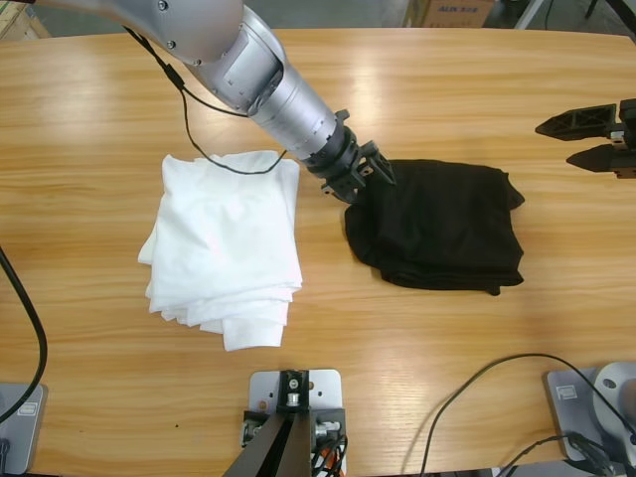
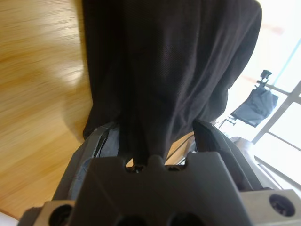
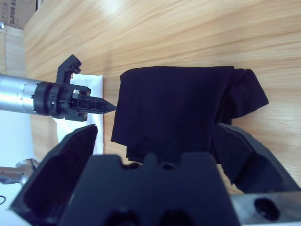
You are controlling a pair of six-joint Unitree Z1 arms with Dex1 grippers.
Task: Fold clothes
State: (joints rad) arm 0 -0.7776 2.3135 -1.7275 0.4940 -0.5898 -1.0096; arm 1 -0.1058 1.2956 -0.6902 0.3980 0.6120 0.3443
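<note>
- The black shirt [image 1: 437, 227] lies in a folded, lumpy bundle right of the middle of the tabletop [image 1: 417, 89], with a loose flap sticking out at its upper right corner.
- The left hand [image 1: 360, 177] is down at the bundle's upper left corner. In the left wrist view the dark cloth [image 2: 169, 80] runs straight down between its jaws, but I judge them open at that edge of the shirt.
- Seen from the right wrist camera, that same hand [image 3: 96, 106] comes to a point right at the cloth's edge.
- The right hand [image 1: 596, 134] hangs over the tabletop's far right side, well apart from the shirt, jaws parted and holding nothing.
- The white garments [image 1: 227, 248] sit in a tidy layered stack left of the shirt, close by but apart from it. That pile looks finished to me.
- So the step in hand is the black shirt: folded over at least once, I reckon, but not squared off.
- Next move, as I read it: draw the left hand back and leave the shirt as it lies, keeping the layers underneath from dragging along.
- The right hand would need to come in and pin or tuck that stray flap.
</note>
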